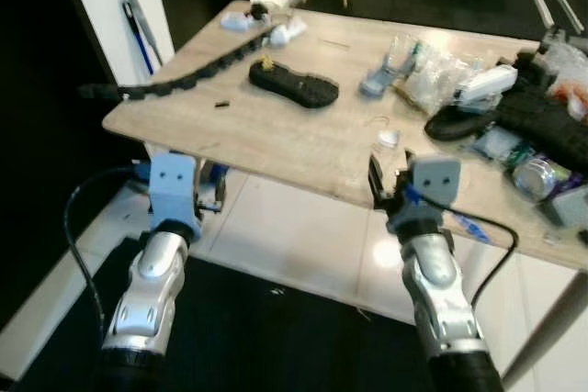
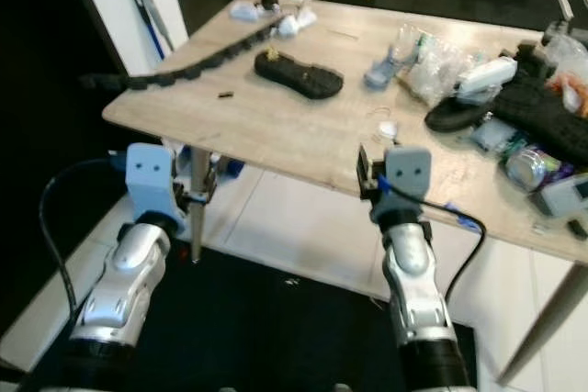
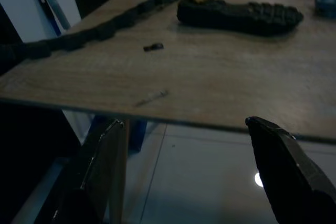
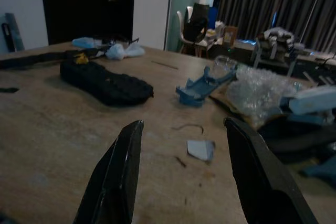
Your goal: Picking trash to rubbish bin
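Observation:
A small pale scrap of paper (image 4: 201, 149) lies on the wooden table (image 1: 276, 140) near its front edge, with a thin bent wire (image 4: 189, 127) beside it. My right gripper (image 1: 389, 172) is held at that front edge, open and empty, and the scrap (image 1: 389, 138) lies just beyond its fingertips. Crumpled clear plastic (image 1: 436, 75) and a silver can (image 1: 537, 174) are further to the right. My left gripper (image 3: 184, 124) is open and empty, just in front of the table's front left edge, slightly above the table top.
A black shoe sole (image 1: 294, 83), a long black cable chain (image 1: 184, 80), a blue plastic part (image 1: 381, 75) and white tissue (image 1: 285, 32) lie on the table. Dark clutter (image 1: 542, 117) piles up at its right end. White tiles and a black mat (image 1: 276, 319) lie below.

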